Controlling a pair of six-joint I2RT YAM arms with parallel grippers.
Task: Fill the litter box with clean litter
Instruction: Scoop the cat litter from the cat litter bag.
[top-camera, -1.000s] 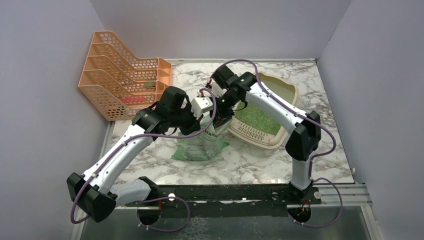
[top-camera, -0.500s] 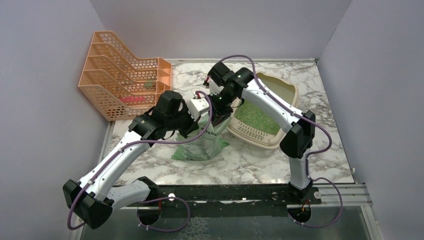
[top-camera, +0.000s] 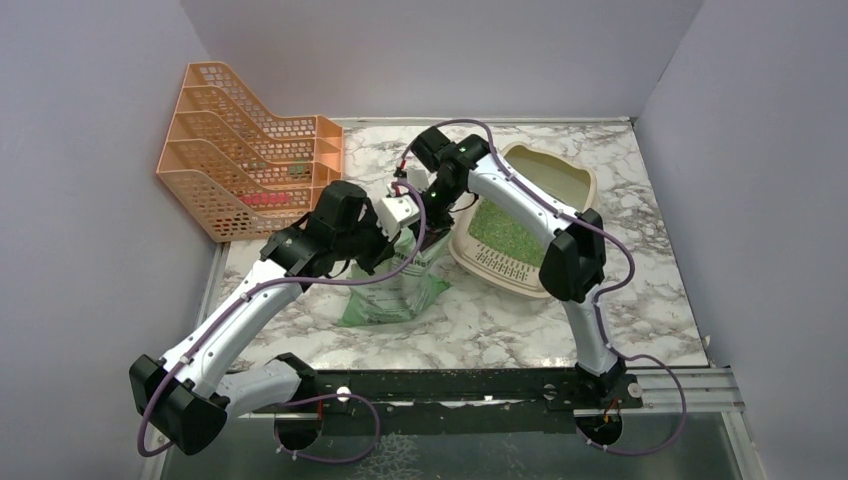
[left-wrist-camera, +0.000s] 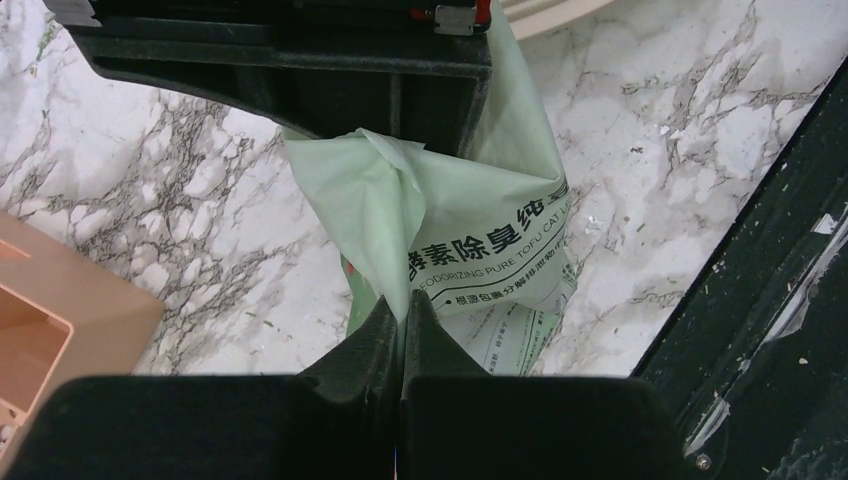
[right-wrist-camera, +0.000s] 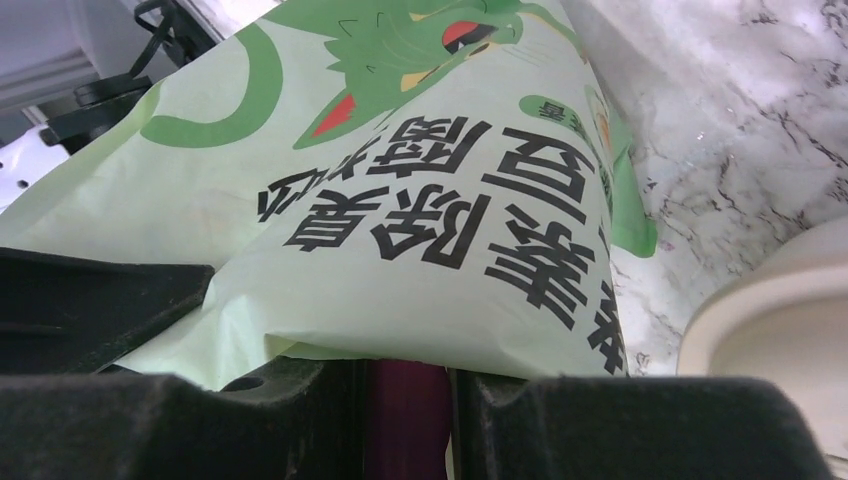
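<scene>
Top external view: the litter bag (top-camera: 398, 288) stands upright beside the litter box (top-camera: 560, 172), which holds some clean litter (top-camera: 505, 235). Your left gripper (left-wrist-camera: 400, 305) pinches the bag's fold; the right one's grip I cannot tell.

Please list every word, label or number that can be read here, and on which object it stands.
"酵素除臭纯": large dark print on the green litter bag, left wrist view.
"DEODORIZING PURE TOFU CAT": small line beneath it, cut off at the bag's edge.
Smaller Chinese lines below: too small to read.
Right wrist view: large bag characters upside down, not surely readable.
</scene>
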